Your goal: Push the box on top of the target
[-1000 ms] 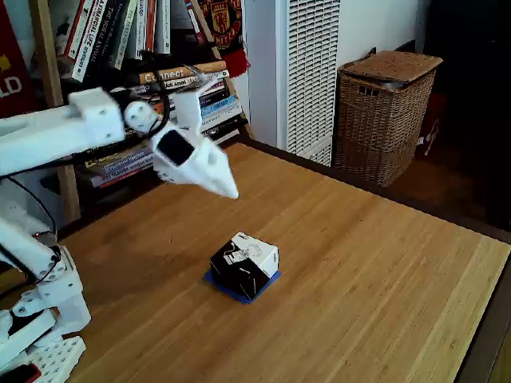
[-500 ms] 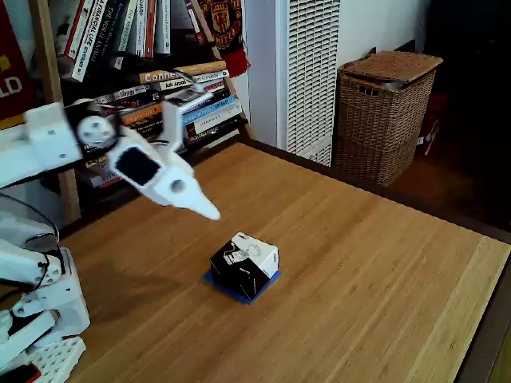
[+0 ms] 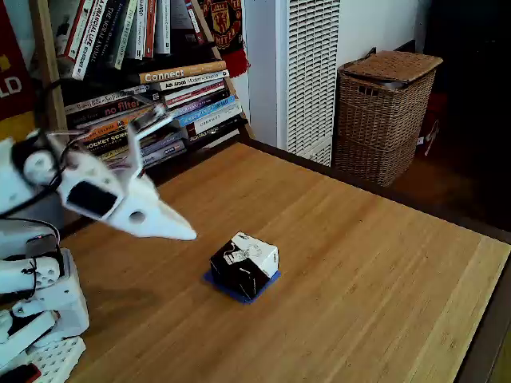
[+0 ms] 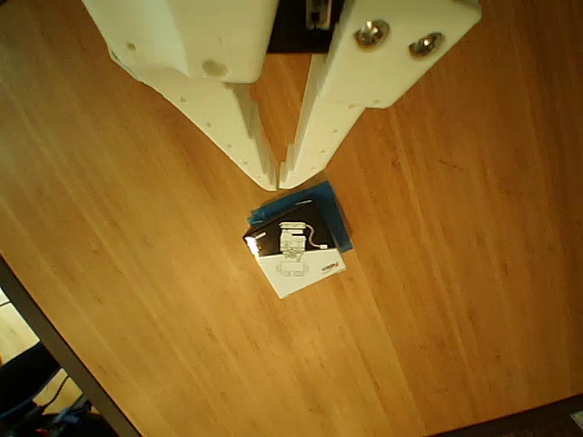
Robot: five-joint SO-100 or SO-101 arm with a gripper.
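Other view: gripper (image 4: 278,177) pressed together; box (image 4: 296,248) hides most of target (image 4: 332,211).

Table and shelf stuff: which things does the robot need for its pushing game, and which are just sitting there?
Needed: the box, the blue tape target under it, the gripper.
Just there: the wicker basket, the books, the white radiator grille.

- Bare tabletop (image 3: 359,263) lies open on every side of the box (image 3: 244,265).
- The end effector (image 3: 188,234) hangs clear, left of it in the fixed view.
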